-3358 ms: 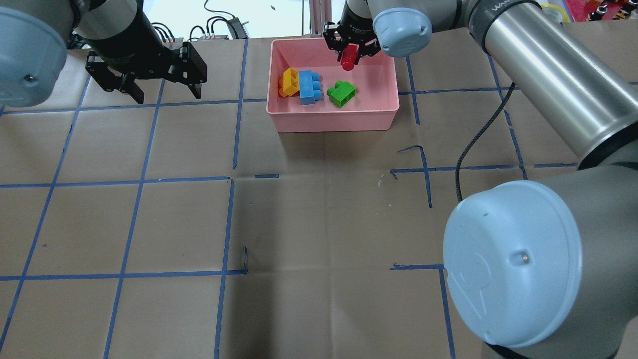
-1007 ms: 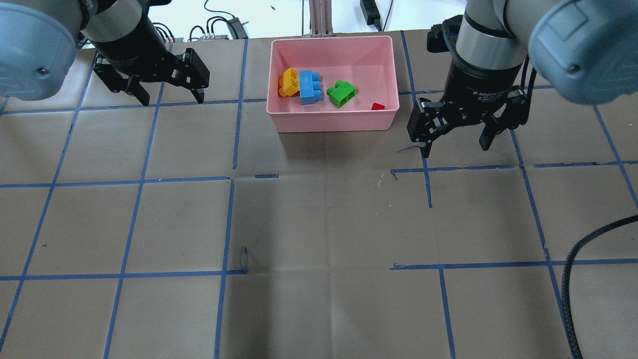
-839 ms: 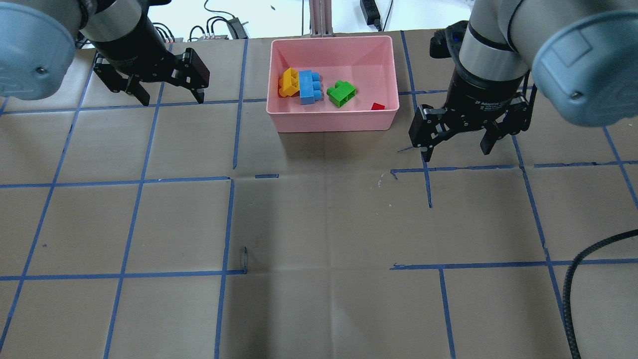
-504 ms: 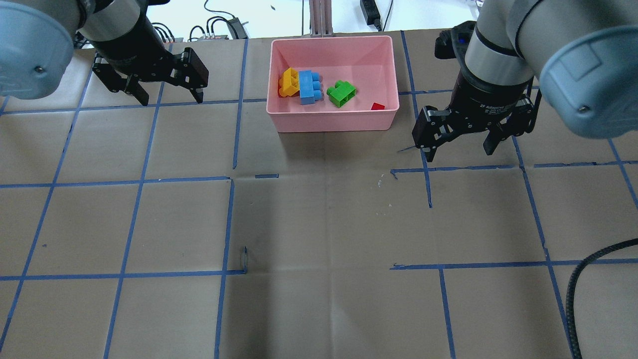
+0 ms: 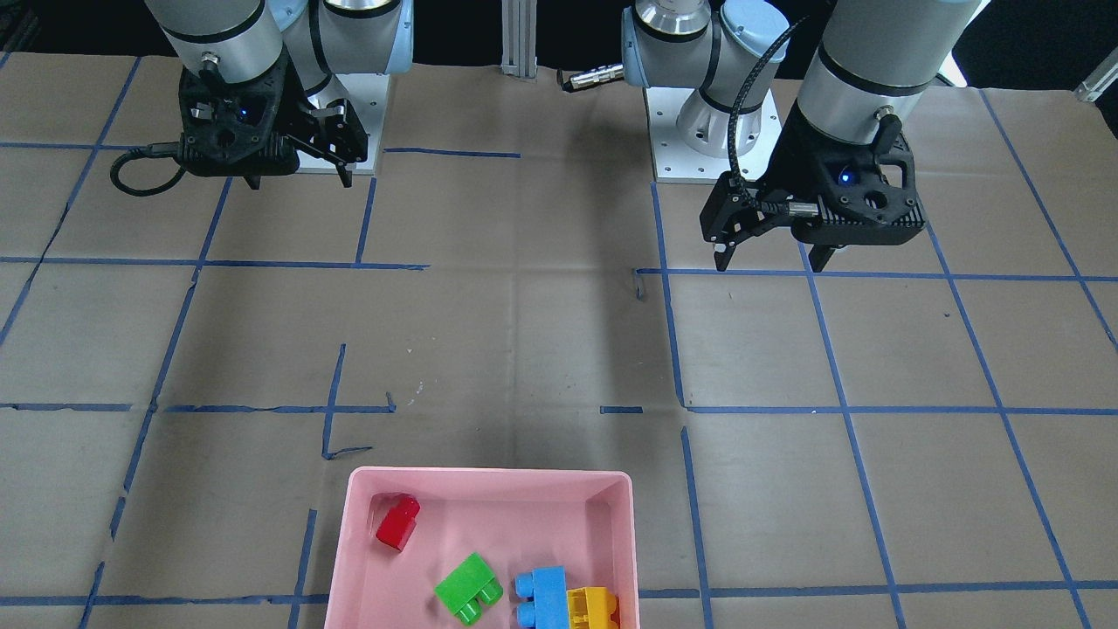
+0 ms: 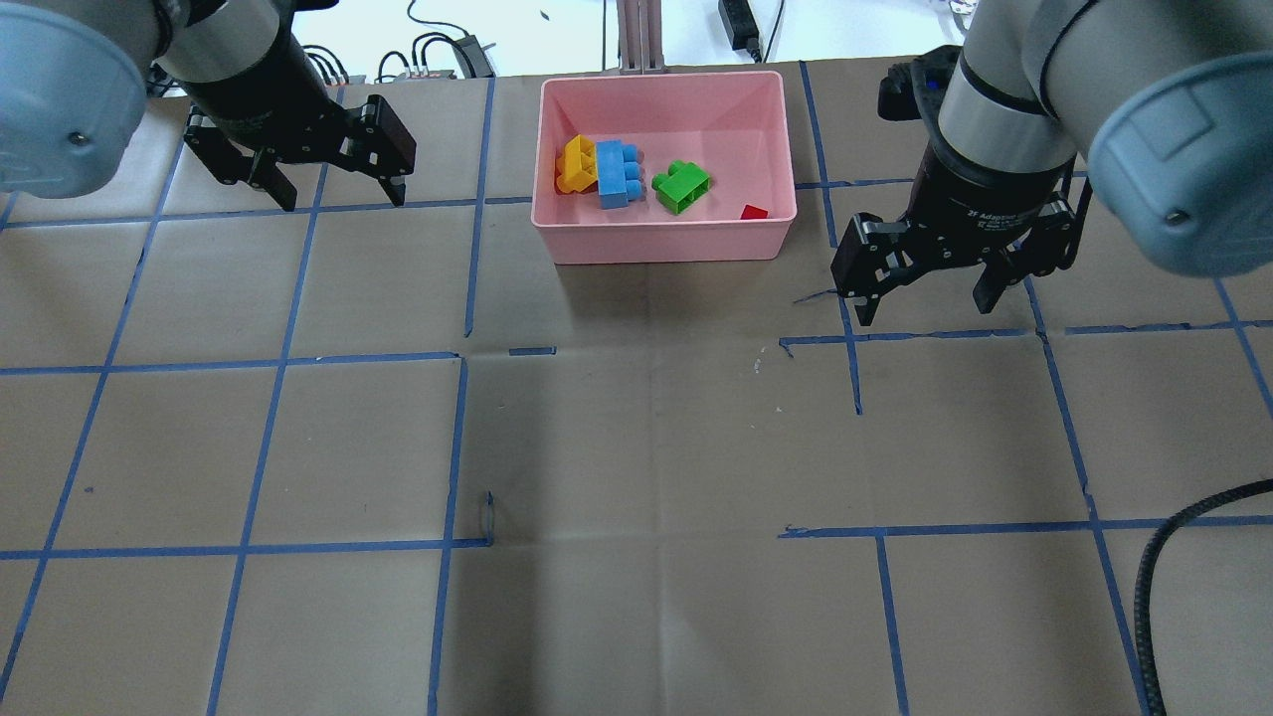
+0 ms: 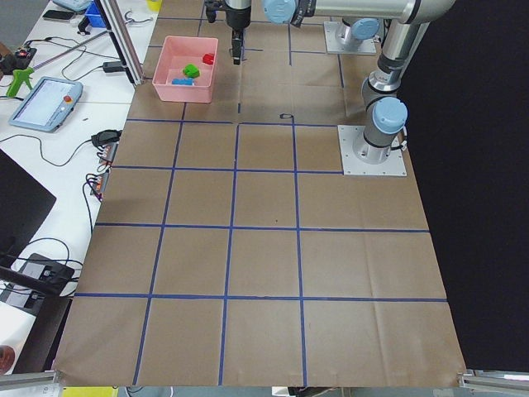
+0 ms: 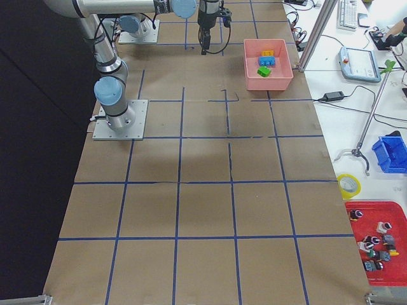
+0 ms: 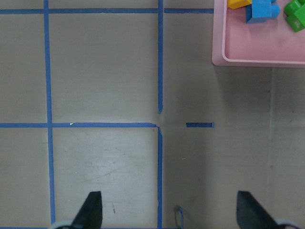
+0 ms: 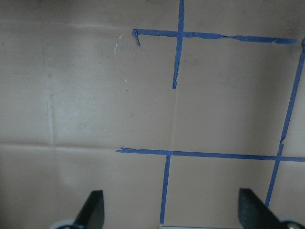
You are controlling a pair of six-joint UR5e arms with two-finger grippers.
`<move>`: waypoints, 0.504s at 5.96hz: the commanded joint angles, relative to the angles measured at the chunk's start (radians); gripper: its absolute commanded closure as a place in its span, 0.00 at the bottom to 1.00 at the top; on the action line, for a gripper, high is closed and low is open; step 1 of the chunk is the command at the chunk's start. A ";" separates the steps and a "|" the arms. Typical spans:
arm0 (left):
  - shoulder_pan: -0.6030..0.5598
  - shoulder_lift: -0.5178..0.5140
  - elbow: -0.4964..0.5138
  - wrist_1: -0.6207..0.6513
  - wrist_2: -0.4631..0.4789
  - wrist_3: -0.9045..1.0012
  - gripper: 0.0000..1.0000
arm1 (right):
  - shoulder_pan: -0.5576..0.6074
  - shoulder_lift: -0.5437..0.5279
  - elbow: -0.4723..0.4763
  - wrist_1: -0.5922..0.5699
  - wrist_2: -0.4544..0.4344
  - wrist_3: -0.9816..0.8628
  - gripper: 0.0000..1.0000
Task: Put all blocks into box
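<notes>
The pink box (image 6: 664, 247) stands at the table's far middle. Inside it lie a yellow block (image 6: 575, 162), a light-blue block (image 6: 618, 173), a green block (image 6: 681, 186) and a small red block (image 6: 754, 212) in the near right corner. In the front-facing view the same box (image 5: 489, 477) holds the red block (image 5: 397, 521), green (image 5: 469, 589), blue (image 5: 541, 596) and yellow (image 5: 592, 606) ones. My left gripper (image 6: 338, 197) hangs open and empty, left of the box. My right gripper (image 6: 925, 310) hangs open and empty over bare paper, right of the box.
Brown paper with a blue tape grid covers the table. A black cable (image 6: 1174, 557) loops in at the near right. Cables and an aluminium post (image 6: 636, 35) stand beyond the far edge. The left wrist view catches the box's corner (image 9: 257, 52).
The right gripper, which held the red block over the box 3.4 s ago, has let it go and drawn back right and nearer. The red block lies in the box. The left arm is still.
</notes>
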 commanded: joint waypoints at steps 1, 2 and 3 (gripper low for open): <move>0.000 0.000 0.000 0.000 0.000 0.000 0.00 | 0.000 0.000 0.002 -0.004 0.001 0.000 0.00; 0.000 0.002 -0.002 0.002 0.000 0.000 0.00 | 0.000 -0.001 0.000 -0.009 0.004 0.000 0.00; 0.000 0.002 -0.002 0.002 0.000 0.000 0.00 | 0.000 -0.001 -0.005 -0.009 0.007 0.000 0.00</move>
